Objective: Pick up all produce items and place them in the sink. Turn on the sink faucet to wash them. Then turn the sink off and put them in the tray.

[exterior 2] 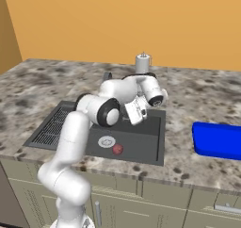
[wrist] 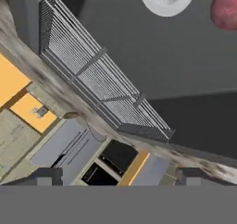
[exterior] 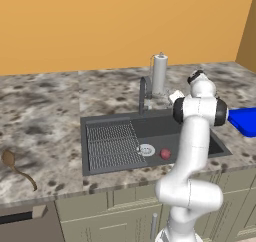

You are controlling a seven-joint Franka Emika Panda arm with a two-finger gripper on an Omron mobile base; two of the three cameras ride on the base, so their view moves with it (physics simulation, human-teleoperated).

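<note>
— Gripper (exterior 2: 136, 111) above the sink (exterior: 155, 128): how do its fingers stand?

— Spread wide, with nothing between them. In the hand view the two dark fingertips (wrist: 44, 176) sit far apart at the bottom, and the gap holds only the sink's edge and the cabinet fronts below it. The hand hangs over the basin, clear of its floor.

— And going across from the sink's left side?

— Well left of the sink, a brown long-handled utensil (exterior: 12, 163) lies on the counter (exterior: 45, 111). Inside the sink, the ribbed drainboard (exterior: 111, 143) fills the left half. Next comes the round silver drain (exterior: 146, 149).

— Where is the produce?

— The red fruit (exterior: 165, 154) rests on the sink floor just right of the drain, near the front wall, apart from the gripper.

— Behind the sink?

— The dark faucet (exterior: 143, 95) stands at the back rim, with a white paper roll (exterior: 160, 73) beside it. The blue tray (exterior: 246, 121) lies on the counter right of the sink.
</note>
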